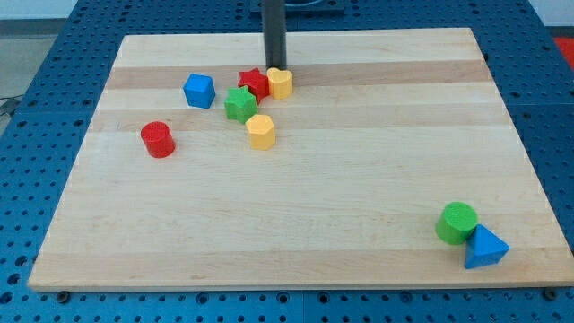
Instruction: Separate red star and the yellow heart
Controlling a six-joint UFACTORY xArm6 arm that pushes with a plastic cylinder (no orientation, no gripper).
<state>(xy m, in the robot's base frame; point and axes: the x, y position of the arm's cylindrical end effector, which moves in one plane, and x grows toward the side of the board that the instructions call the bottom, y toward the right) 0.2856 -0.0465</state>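
The red star lies near the view's top, left of centre on the wooden board. The yellow heart touches its right side. My tip stands just above the two, at the heart's upper left edge, close to the seam between heart and star. A green star touches the red star at its lower left.
A blue cube lies left of the red star. A yellow hexagon block sits below the green star. A red cylinder lies further left. A green cylinder and a blue triangle touch at the lower right.
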